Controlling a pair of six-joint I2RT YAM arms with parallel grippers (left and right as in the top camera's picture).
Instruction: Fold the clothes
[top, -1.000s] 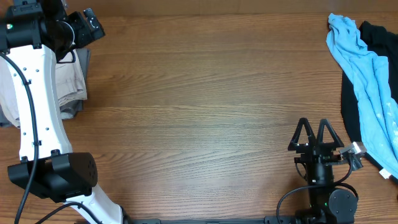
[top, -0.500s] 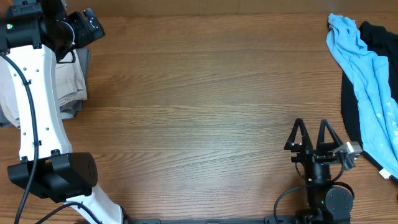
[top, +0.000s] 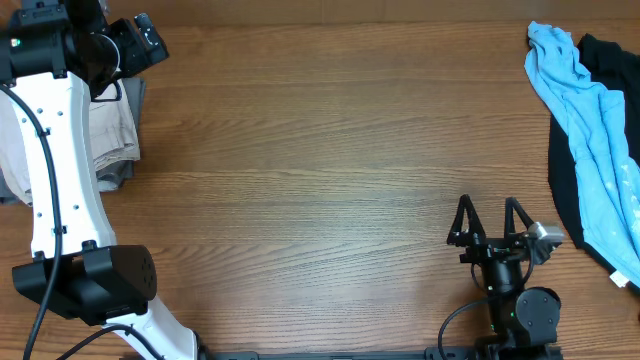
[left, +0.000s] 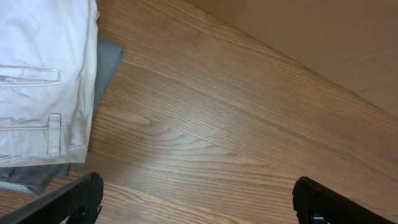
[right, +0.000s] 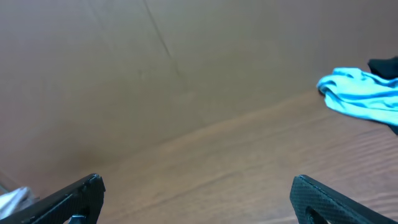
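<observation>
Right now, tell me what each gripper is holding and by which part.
Nothing is held. The left gripper is open beside the beige shorts; the right gripper is open over the table.

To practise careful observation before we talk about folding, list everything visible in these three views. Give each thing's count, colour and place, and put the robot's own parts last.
beige shorts: one, pale beige, at the table's left edge, lying on the grey garment
grey garment: one, grey, under the shorts, showing past their edges
light blue garment: one, light blue, crumpled along the right edge
black garment: one, black, right edge, partly under the blue one
table: one, brown wood grain, beneath everything
left arm: one, white and black, over the left edge, jaws open, holding nothing
right arm: one, black, near edge, right of centre, jaws open, holding nothing
</observation>
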